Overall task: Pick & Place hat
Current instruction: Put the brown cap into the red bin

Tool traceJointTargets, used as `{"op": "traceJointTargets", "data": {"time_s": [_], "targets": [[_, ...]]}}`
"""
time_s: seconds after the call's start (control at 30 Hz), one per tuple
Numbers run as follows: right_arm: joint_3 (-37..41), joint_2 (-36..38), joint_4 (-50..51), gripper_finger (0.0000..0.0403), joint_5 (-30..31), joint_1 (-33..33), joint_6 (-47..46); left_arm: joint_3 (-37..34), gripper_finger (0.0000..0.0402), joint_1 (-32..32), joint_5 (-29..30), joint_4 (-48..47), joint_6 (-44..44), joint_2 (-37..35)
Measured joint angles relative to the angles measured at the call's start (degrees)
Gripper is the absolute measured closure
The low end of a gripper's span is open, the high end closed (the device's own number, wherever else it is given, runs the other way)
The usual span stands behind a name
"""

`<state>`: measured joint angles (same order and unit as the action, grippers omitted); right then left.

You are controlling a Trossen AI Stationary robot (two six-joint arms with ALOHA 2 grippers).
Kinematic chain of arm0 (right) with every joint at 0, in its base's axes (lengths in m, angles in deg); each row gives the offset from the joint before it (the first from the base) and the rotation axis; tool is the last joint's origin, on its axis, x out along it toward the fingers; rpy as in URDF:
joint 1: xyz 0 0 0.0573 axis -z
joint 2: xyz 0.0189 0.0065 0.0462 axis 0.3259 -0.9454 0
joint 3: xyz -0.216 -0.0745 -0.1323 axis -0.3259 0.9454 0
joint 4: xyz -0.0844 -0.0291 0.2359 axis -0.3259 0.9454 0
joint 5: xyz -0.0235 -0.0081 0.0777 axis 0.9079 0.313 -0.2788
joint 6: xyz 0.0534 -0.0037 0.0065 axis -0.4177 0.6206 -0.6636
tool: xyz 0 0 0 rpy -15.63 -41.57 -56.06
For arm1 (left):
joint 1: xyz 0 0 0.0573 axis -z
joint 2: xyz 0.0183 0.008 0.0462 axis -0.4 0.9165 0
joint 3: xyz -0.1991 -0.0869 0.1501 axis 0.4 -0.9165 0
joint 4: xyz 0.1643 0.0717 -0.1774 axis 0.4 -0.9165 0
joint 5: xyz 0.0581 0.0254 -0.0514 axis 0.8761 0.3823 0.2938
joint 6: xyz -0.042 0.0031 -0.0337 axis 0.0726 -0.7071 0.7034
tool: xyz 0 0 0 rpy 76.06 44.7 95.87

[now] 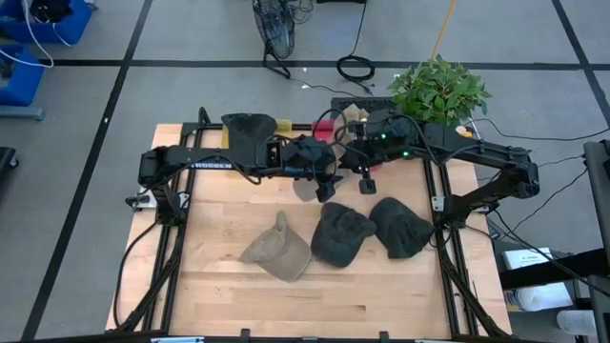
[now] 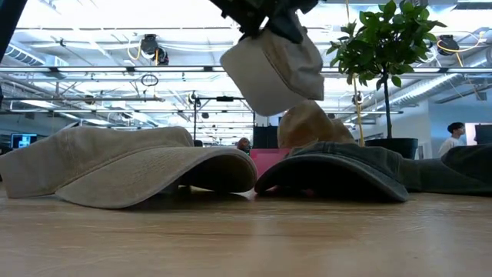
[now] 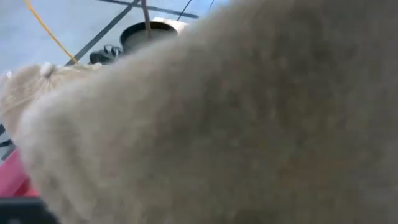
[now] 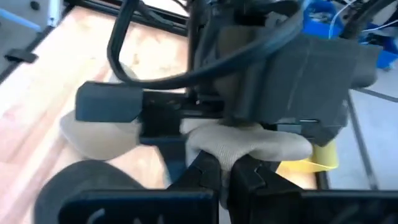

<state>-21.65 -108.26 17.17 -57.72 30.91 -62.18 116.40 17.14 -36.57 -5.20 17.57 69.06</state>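
A cream hat (image 2: 273, 69) hangs in the air over the table's middle, between my two grippers. Its brim (image 4: 93, 134) sticks out to one side. My right gripper (image 4: 227, 177) is shut on the hat's cloth. My left gripper (image 1: 324, 186) comes from the table's left. Its fingers (image 4: 106, 102) stand wide apart about the hat, whose cloth (image 3: 249, 124) fills the left wrist view. A tan hat (image 1: 276, 252) and two dark hats (image 1: 341, 233) (image 1: 400, 227) rest brim-down on the wood. My left gripper is open at the cream hat's crown; whether its fingers touch the cloth I cannot tell. My right gripper pinches a bunched fold of the crown's cloth (image 4: 239, 146) between its two fingers, slanting down from the table's right. The hat is lifted clear of the table and hangs below the fingers.
A potted plant (image 1: 438, 90) stands at the far right corner. A tan hat (image 1: 246, 129) and pink and yellow things (image 1: 319, 129) lie along the far edge. Bare wood (image 1: 238, 295) runs along the near edge.
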Motion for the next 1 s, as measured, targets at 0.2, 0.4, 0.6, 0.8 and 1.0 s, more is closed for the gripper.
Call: {"op": "traceJointTargets", "data": {"time_s": [0.2,0.4,0.6,0.8,1.0], "targets": [[0.84,-0.24,0.03,0.0394,0.60,0.04,-6.48,0.00,0.0314,0.22,-0.01,-0.41,0.96,-0.17],[1.05,-0.24,0.15,0.0346,3.74,-0.01,-7.93,0.00,0.0383,0.20,1.53,-3.43,1.04,-0.85],[1.07,-0.24,0.45,0.0272,3.98,0.10,-11.20,-0.66,0.0388,-0.97,1.94,-9.00,0.40,-4.75],[1.09,-0.24,1.65,0.0210,6.35,0.15,-14.93,-7.09,0.0389,-5.22,-3.04,-5.11,-3.07,-10.84],[2.37,-0.22,2.59,0.0191,14.56,0.15,-18.61,-22.71,0.0389,-12.63,-16.70,12.10,-2.26,-19.89]]}}
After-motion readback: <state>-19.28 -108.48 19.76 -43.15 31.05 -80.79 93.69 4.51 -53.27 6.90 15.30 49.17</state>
